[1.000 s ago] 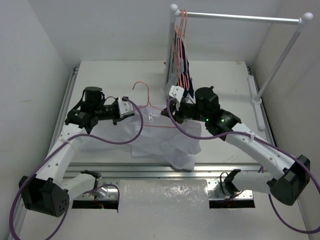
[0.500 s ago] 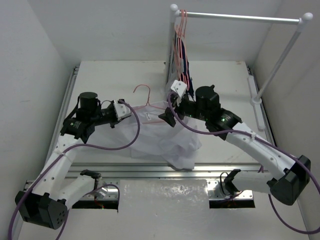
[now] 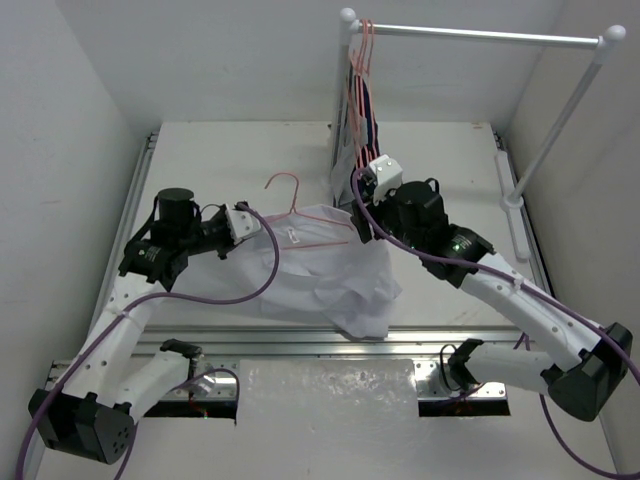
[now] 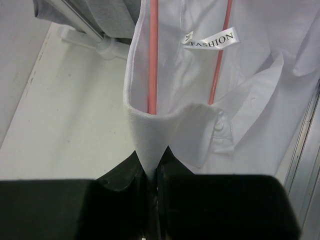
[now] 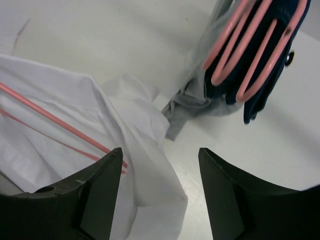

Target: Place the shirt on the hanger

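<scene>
The white shirt (image 3: pixel 325 280) lies crumpled at mid-table, its collar spread toward the back. The thin pink hanger (image 3: pixel 305 222) sits inside the collar with its hook (image 3: pixel 283 181) sticking out behind. In the left wrist view my left gripper (image 4: pixel 149 165) is shut on the collar edge of the shirt (image 4: pixel 260 100), and the two hanger (image 4: pixel 153 55) wires run under the collar beside a "FASHION" label (image 4: pixel 212 40). My right gripper (image 5: pixel 160 155) hangs open above the shirt (image 5: pixel 140 130) shoulder, holding nothing, with the hanger (image 5: pixel 50 117) arm to its left.
A clothes rack (image 3: pixel 480 37) stands at the back right, with a bunch of pink hangers carrying navy and grey garments (image 3: pixel 365 110) close behind my right gripper (image 3: pixel 360 222). The same bunch (image 5: pixel 255 45) fills the right wrist view's top right. A metal rail (image 3: pixel 300 345) runs along the table's front.
My right gripper has opened, let go at the shirt's right shoulder, and drawn back toward the rack. The left gripper has pulled the collar slightly left.
</scene>
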### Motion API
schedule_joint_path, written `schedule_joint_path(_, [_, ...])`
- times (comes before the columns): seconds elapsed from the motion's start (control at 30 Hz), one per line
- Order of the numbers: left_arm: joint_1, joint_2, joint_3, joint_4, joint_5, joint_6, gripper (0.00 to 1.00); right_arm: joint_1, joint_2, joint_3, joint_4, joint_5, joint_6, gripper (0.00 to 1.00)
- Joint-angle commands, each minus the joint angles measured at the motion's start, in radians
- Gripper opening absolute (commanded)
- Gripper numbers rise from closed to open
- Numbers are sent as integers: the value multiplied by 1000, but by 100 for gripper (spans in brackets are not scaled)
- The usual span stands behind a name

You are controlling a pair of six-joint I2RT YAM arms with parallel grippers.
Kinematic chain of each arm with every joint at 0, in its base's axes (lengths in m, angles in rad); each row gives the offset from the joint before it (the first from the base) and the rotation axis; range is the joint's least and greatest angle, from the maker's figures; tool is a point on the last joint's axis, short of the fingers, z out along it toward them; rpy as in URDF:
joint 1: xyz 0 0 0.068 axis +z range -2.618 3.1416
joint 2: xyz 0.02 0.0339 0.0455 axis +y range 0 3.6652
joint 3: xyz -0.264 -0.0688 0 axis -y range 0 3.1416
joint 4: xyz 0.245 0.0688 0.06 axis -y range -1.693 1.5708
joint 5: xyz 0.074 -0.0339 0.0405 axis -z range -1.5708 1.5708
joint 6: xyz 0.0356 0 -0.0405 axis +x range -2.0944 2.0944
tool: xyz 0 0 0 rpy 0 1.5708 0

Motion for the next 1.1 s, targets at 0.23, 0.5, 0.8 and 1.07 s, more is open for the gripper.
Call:
schedule_joint_path(0.23, [-8, -20, 17, 66, -3, -49, 0, 0, -19, -38, -50, -29, 97, 34])
schedule_joint_path(0.5, [-8, -18, 10, 110, -42, -116, 0, 0, -18, -58, 22, -196, 85, 0])
schedule_joint_path(0.8, [-8, 13, -15, 196, -123, -214, 0, 192, 5, -62, 217, -233, -7, 0])
schedule_joint_path(1.07, [-8, -1, -27, 250, -109, -253, 0, 217, 73, -46, 252, -267, 10, 0])
